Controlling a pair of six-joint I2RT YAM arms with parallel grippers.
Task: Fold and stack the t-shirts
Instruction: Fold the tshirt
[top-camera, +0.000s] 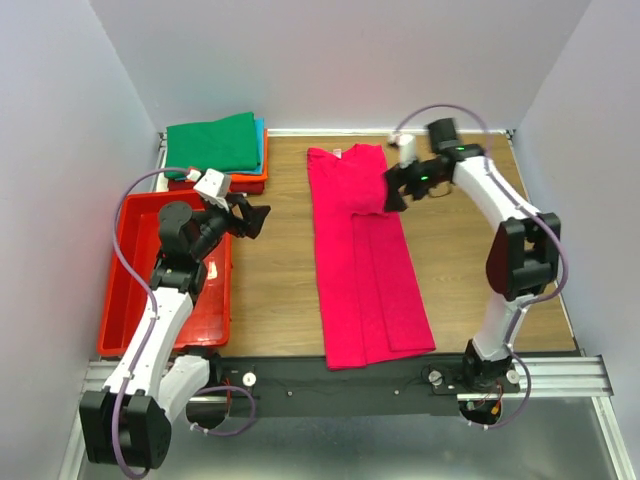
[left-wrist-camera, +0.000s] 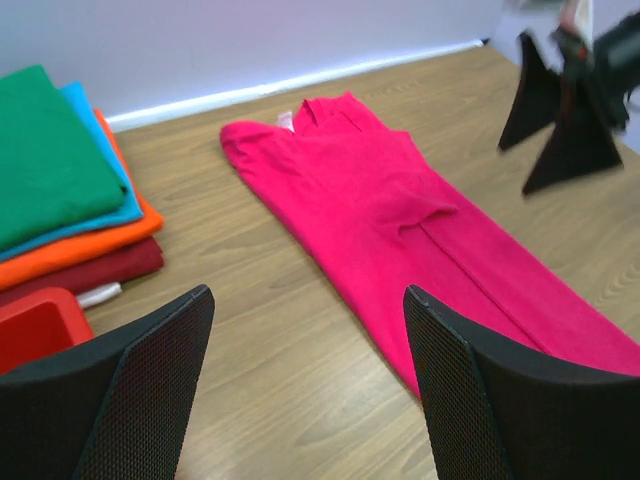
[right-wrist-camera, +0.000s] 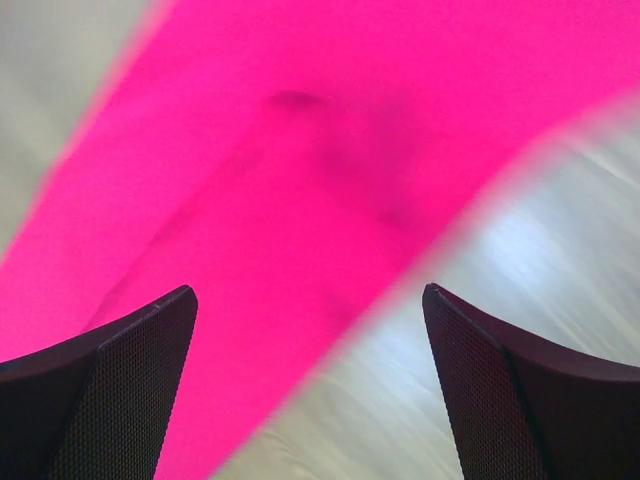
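Observation:
A magenta-pink t-shirt (top-camera: 362, 255) lies flat along the middle of the table, its sides folded in to a long strip, collar at the far end. It also shows in the left wrist view (left-wrist-camera: 400, 215) and, blurred, in the right wrist view (right-wrist-camera: 300, 180). A stack of folded shirts stands at the far left: green (top-camera: 213, 143) on top, then teal-blue, orange and dark red (left-wrist-camera: 80, 275). My left gripper (top-camera: 255, 218) is open and empty above bare wood left of the pink shirt. My right gripper (top-camera: 395, 188) is open and empty over the shirt's upper right edge.
A red plastic tray (top-camera: 125, 290) sits at the left under the left arm. White walls close the table at the back and sides. Bare wood (top-camera: 480, 280) lies right of the pink shirt.

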